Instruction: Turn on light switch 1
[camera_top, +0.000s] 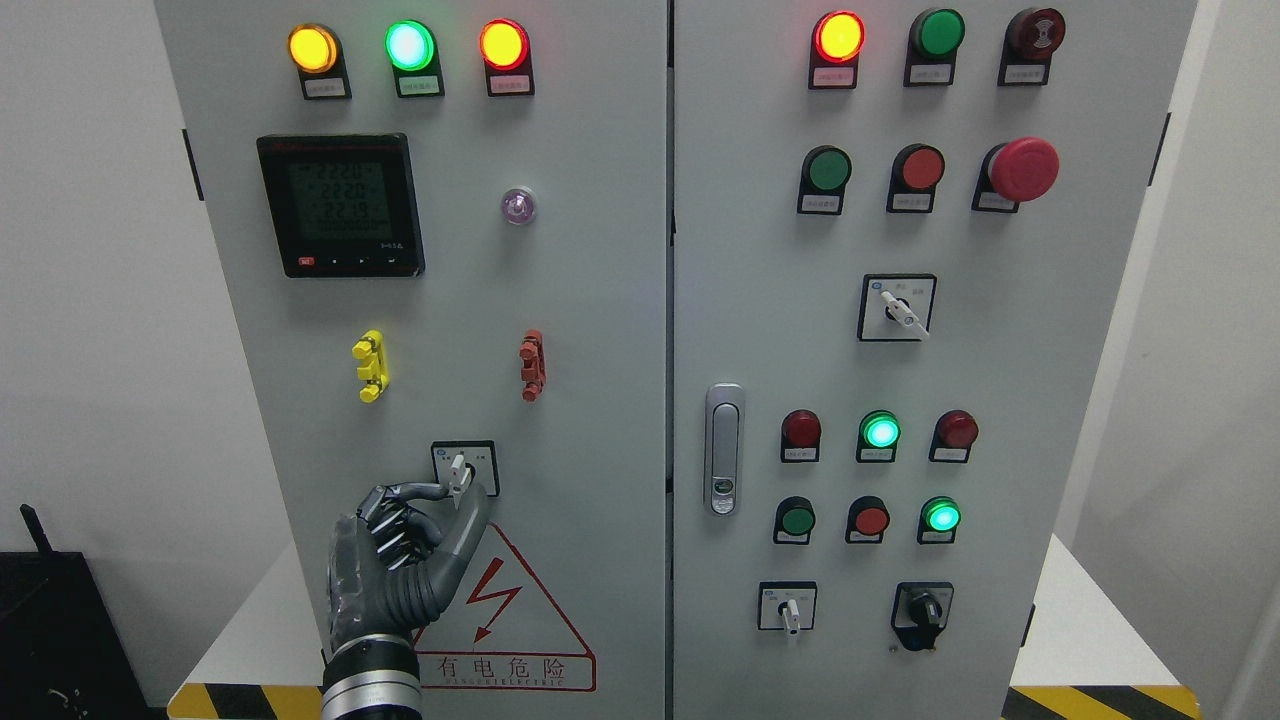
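Grey-metal, the left hand (405, 545) has its thumb and forefinger pinched on the small white lever of the rotary light switch (463, 468), low on the left door of the pale grey electrical cabinet (600, 300), just above the red-bordered triangular lightning warning sticker (500, 610). The other fingers (395, 535) are curled in. The lever is slim, so the pinch could slip off mid-turn, or the wrist could twist it too little and leave the switch unset.

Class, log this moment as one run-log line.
left hand: pinching rotary switch | switch: left door, above warning triangle | right hand: out of view
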